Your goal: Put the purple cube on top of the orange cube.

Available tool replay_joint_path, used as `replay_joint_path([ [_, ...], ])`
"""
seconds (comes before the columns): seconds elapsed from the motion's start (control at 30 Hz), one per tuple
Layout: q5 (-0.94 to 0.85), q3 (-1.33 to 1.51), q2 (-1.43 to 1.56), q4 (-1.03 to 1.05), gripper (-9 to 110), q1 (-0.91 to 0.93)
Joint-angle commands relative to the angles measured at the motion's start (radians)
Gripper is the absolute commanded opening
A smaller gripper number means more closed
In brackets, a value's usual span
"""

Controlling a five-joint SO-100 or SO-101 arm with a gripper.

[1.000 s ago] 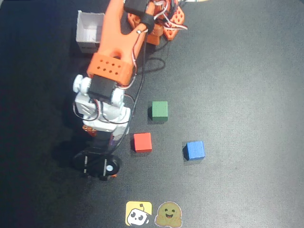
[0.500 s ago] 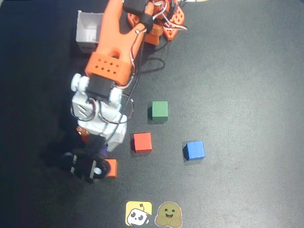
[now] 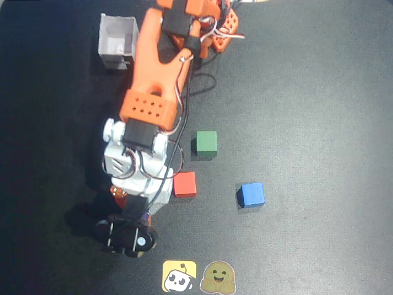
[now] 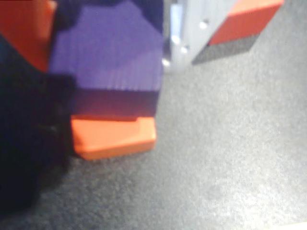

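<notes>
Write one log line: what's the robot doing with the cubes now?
tool: holds purple cube | position: right above orange cube | release: not yet

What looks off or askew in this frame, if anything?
One thing: in the wrist view the purple cube sits over the orange cube but not squarely, with the orange corner jutting out beneath its edge. The red cube, green cube and blue cube lie flat and apart on the mat.

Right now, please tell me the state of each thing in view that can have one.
Small dark purple matte cube: between the gripper's fingers, directly over the orange cube; contact not discernible.
Small bright orange matte cube: on the table, under the purple cube.
Gripper: shut on the purple cube.
Small white open box: upright, looks empty.
</notes>
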Motion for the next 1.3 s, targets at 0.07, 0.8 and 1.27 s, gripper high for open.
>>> replay_joint_path([
  [0.07,0.006,-0.058,0.000,-0.015,8,-0.002],
  [0.8,0.006,-0.060,-0.034,-0.043,9,0.008],
  [1.27,0.006,-0.054,-0.038,-0.044,11,0.018],
])
